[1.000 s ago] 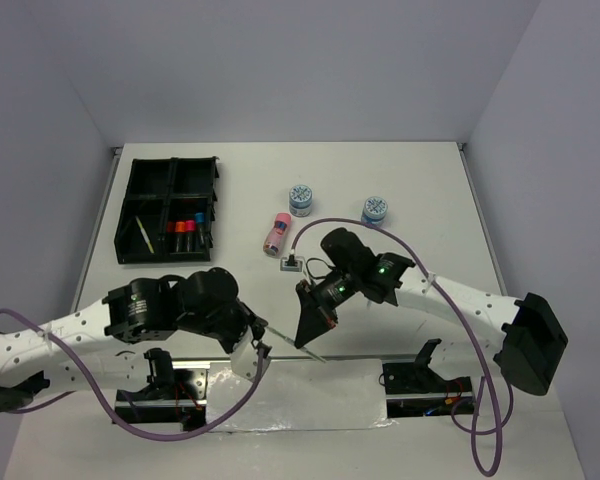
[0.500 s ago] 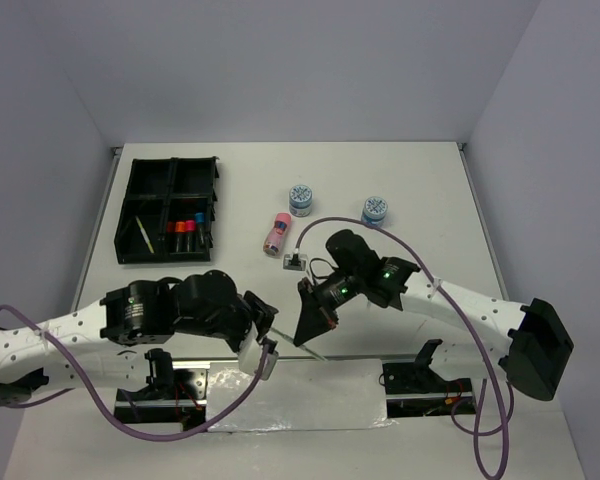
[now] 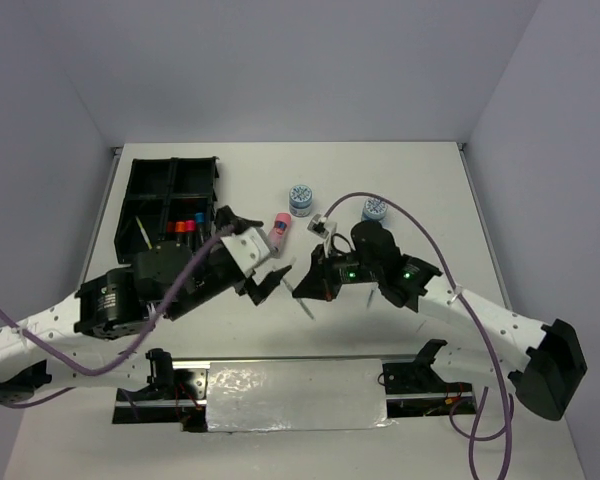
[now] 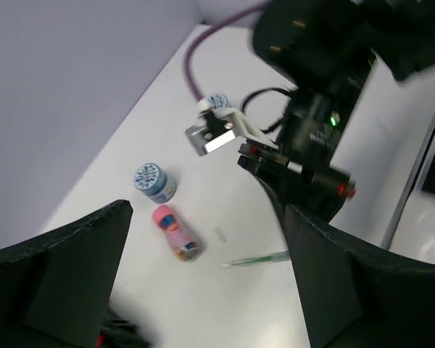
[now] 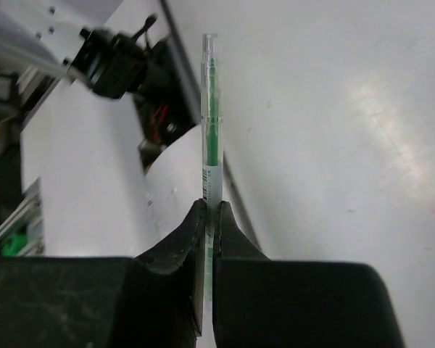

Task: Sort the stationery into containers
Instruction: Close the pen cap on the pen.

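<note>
While the right gripper (image 5: 209, 212) pinches a green pen (image 5: 211, 123) — left gripper (image 4: 208, 210) gapes (empty).

I ran this from afar in what looked like a robotics lab cell: white tabletop (image 3: 430, 180) boxed by plain grey walls (image 3: 280, 70), left arm (image 3: 40, 335) and right arm (image 3: 485, 315) bolted to a metal rail (image 3: 295, 398), purple cables (image 3: 360, 196) trailing.

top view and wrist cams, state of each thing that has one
left gripper, jaws wide open, empty
right gripper, shut on green pen
green pen, clamped between the right jaws
pink tube, lying on its side on the table
two tubs, upright on the table
organiser tray, markers and a thin pen inside
</note>
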`<state>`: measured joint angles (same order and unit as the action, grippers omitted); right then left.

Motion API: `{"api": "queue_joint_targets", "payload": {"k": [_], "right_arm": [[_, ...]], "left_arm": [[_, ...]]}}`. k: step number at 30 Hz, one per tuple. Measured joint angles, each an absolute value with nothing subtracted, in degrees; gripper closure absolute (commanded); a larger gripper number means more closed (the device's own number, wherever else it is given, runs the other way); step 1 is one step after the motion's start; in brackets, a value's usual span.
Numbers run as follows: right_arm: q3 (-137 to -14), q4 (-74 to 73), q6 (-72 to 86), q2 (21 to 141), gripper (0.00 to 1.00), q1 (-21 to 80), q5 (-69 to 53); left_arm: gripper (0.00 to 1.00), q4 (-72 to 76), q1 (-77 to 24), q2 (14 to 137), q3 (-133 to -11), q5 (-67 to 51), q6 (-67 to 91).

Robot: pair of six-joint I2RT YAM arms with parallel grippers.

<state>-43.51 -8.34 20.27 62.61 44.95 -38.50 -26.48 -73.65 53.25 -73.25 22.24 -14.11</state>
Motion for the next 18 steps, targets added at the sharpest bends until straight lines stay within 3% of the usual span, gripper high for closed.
{"api": "queue_joint_targets", "payload": {"k": [9, 15, 18], "right_arm": [[-40.64, 1.04, 18.98, 47.24, 1.0, 44.62, -19.11], [-35.81, 6.66, 17.78, 36.95, 1.0, 44.62, -15.88], [-35.66, 7.99, 16.47, 34.76, 1.0, 44.62, -17.65]], "left_arm": [[0.01, -10.17, -73.28, 44.69, -60.53, 35.86, 18.33], [0.01, 7.94, -71.2, 41.69, -50.3, 24.93, 21.63], [0.12, 14.55, -68.99, 44.16, -50.57, 16.84, 21.58]]}}
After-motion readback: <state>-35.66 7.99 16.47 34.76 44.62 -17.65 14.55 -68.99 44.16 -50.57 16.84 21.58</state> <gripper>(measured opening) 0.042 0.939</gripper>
